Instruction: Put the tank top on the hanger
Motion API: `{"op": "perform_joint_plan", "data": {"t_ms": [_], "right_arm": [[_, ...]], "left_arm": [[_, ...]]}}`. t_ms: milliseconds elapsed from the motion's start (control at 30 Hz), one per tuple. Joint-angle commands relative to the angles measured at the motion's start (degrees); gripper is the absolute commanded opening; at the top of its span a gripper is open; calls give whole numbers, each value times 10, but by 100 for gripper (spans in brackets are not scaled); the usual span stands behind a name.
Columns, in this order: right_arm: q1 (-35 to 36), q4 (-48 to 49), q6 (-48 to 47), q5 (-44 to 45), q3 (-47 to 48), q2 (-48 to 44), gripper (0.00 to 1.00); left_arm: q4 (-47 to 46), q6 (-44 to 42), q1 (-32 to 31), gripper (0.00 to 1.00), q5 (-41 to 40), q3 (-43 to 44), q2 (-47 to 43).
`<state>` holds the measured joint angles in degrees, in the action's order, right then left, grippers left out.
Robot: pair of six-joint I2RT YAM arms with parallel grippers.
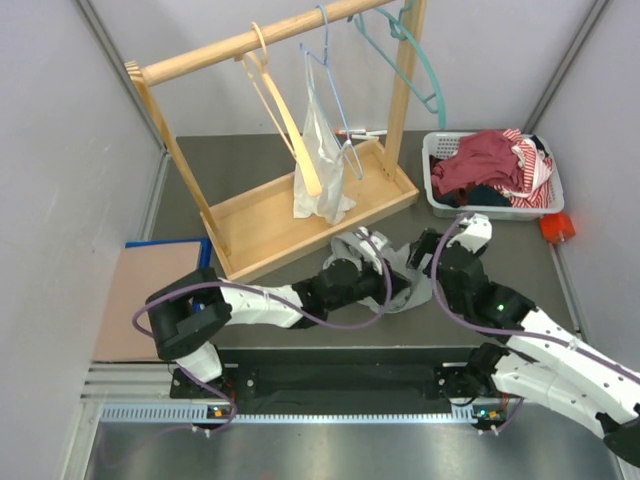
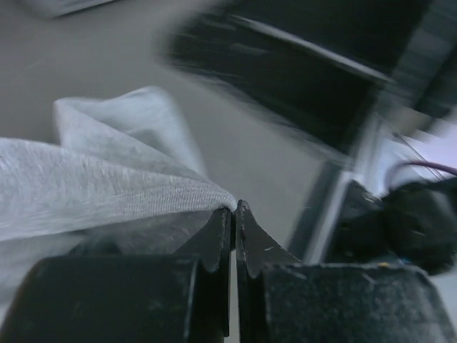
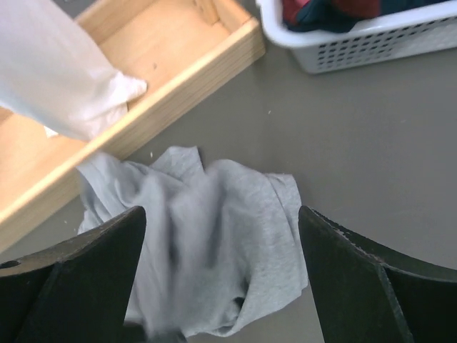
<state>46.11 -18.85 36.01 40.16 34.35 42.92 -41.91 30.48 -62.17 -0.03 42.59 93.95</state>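
Tank top (image 1: 405, 293) lies crumpled on the dark table (image 1: 480, 250), just in front of the wooden rack's (image 1: 300, 215) base tray, between the two arms. Left gripper (image 2: 233, 211) has its jaws pressed together, pinching a folded edge of the grey knit right at the tips; the cloth (image 2: 107, 186) drapes away to the left of the fingers in the left wrist view, which is motion-blurred in the background. Right gripper (image 3: 221, 214) is spread wide, both fingers (image 3: 93, 264) apart with nothing between them, hovering above the tank top (image 3: 235, 236), not touching it as far as can be seen. The teal hanger (image 1: 415, 70) hangs by its hook at the right end of the rack's top rail, well apart from the tank top. On the same rail hang a pale wooden hanger (image 1: 275, 110) and a light blue wire hanger (image 1: 335, 90) with a white garment on it. A white basket (image 1: 435, 150) with a red garment (image 1: 490, 160) sits to the right of the rack.
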Motion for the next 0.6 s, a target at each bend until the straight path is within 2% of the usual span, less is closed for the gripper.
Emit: {"op": "perform_joint_plan", "data": {"t_ms": [0,33,67,100,133,200,267,300,433,500,567], "right_arm": [[8,-58,-7,60,46,-50,88],[7,-61,-10,62,47,-56,88],[7,-62,-11,62,46,-65,88],[7,-64,-11,62,46,-68,88],[7,-61,-12,62,42,-71,88],[7,-55,-16,53,38,-69,88],[7,-44,-23,39,31,-53,89],[7,-38,-21,33,27,-45,89],[7,9,-24,-21,16,1,89],[7,28,-22,-42,4,32,88],[7,52,-13,-72,-3,64,88]], "left_arm": [[6,-84,-61,0,-3,60,31],[12,-85,-66,4,-2,67,51],[31,-84,-66,19,-2,74,56],[37,-84,-66,56,-2,76,57],[43,-85,-66,72,-10,70,48],[53,-103,-66,89,-44,41,26],[67,-119,-66,93,-77,21,-23],[88,-137,-65,95,-126,1,-38],[142,-173,-57,99,-240,-42,-120],[155,-170,-40,99,-251,-55,-136],[175,-148,2,98,-237,-70,-149]]}}
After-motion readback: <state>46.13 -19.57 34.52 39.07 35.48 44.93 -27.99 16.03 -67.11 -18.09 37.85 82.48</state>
